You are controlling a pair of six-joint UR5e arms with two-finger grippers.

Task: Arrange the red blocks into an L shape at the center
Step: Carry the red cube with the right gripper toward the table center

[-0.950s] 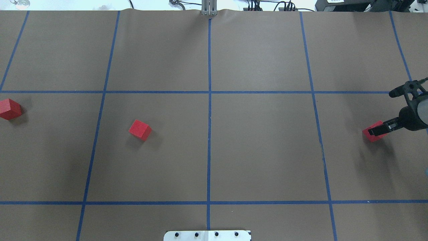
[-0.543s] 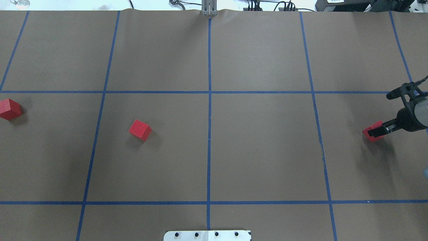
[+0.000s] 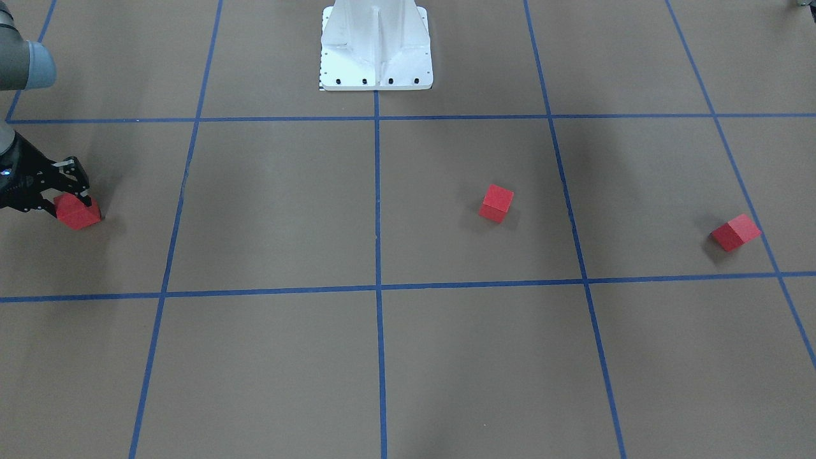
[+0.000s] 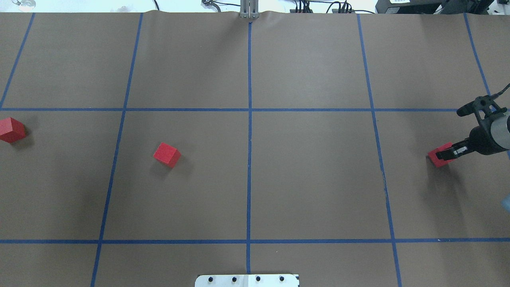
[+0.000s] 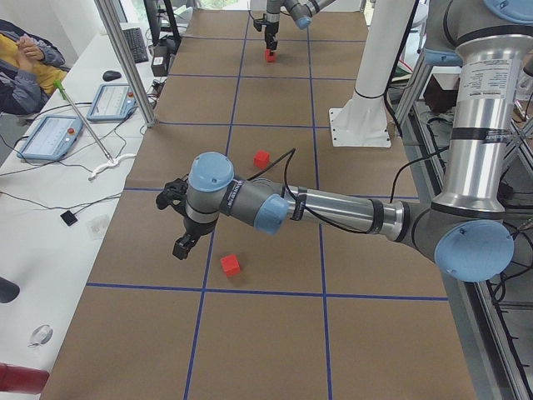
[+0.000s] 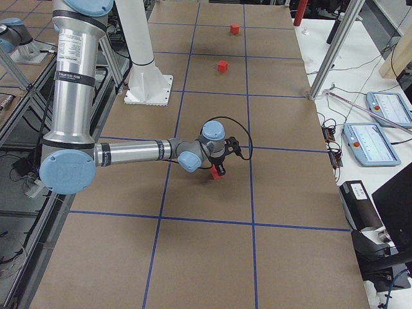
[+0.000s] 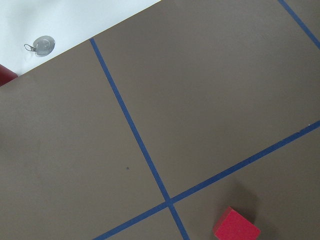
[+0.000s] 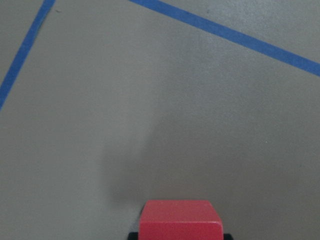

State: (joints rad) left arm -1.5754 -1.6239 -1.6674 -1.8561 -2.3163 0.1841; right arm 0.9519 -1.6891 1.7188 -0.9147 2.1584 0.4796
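We see a desk [image 4: 310,175] of flat brown colour, cut into large squares by thin blue lines [image 4: 249,159]. In the overhead view, the middle red block [image 4: 167,154] and the far-left red block [image 4: 12,130], both at 9 o'clock from the desk's centre, and the far-right red block [image 4: 437,162], at 3 o'clock, have the same plain matte red, without any mark. The right gripper [image 4: 442,154] around this last one is black. The right arm [image 6: 129,153] is silver with pale blue caps, and the base [image 3: 376,48] is white.
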